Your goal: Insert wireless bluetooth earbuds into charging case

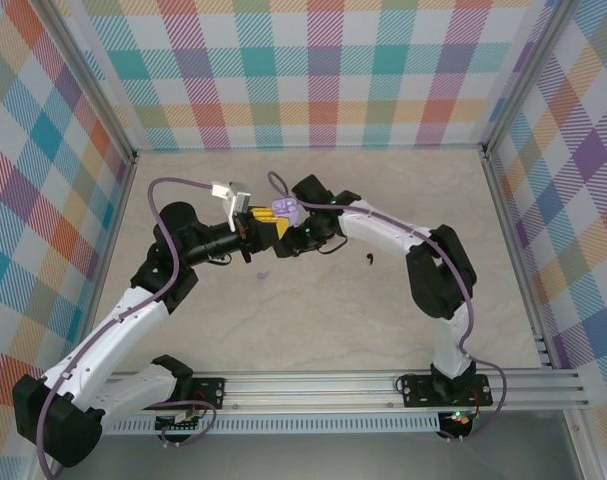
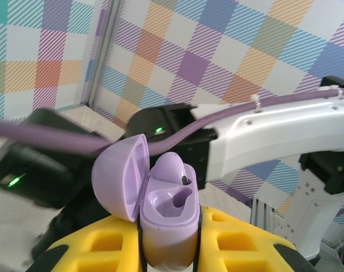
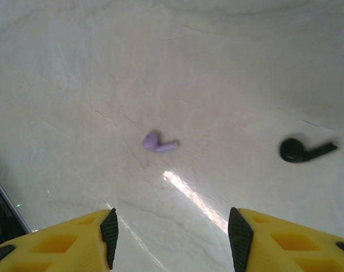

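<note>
The lilac charging case [image 2: 167, 218] stands upright with its lid [image 2: 118, 177] swung open to the left, and my left gripper [image 2: 169, 243] is shut on its body between yellow fingers. One lilac earbud [image 2: 173, 168] sits in the far slot; the near slot [image 2: 173, 202] is bare. From above, the case [image 1: 285, 210] is held over the table's middle. My right gripper [image 3: 172, 238] hangs open above the table, nothing between its pads. A loose lilac earbud [image 3: 158, 143] [image 1: 262, 275] and a black earbud [image 3: 304, 150] [image 1: 370, 262] lie on the table below it.
The right arm's white link [image 2: 274, 136] and a purple cable [image 2: 64, 141] pass close behind the case. Checked walls [image 1: 313, 70] enclose the marble table [image 1: 333, 320] on three sides. An aluminium rail [image 1: 323, 385] runs along the near edge.
</note>
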`<move>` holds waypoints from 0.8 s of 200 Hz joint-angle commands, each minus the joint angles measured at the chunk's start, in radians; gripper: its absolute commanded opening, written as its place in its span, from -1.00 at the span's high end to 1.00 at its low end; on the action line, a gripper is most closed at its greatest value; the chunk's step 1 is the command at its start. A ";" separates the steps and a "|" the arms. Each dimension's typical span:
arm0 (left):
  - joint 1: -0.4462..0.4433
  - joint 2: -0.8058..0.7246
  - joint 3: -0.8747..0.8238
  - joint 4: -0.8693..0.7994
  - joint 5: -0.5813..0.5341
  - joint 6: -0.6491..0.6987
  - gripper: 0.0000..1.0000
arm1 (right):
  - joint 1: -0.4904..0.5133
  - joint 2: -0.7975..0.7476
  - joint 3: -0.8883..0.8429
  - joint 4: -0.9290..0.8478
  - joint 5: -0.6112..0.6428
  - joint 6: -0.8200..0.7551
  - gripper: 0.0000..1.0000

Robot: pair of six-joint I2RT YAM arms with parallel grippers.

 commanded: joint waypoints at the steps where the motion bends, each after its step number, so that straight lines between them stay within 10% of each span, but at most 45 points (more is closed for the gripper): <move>1: 0.013 -0.020 0.049 0.000 0.041 -0.018 0.72 | 0.030 0.066 0.102 -0.082 -0.032 -0.054 -0.12; 160: 0.013 -0.044 0.068 -0.025 0.075 -0.019 0.72 | 0.133 0.347 0.438 -0.254 0.008 -0.172 -0.15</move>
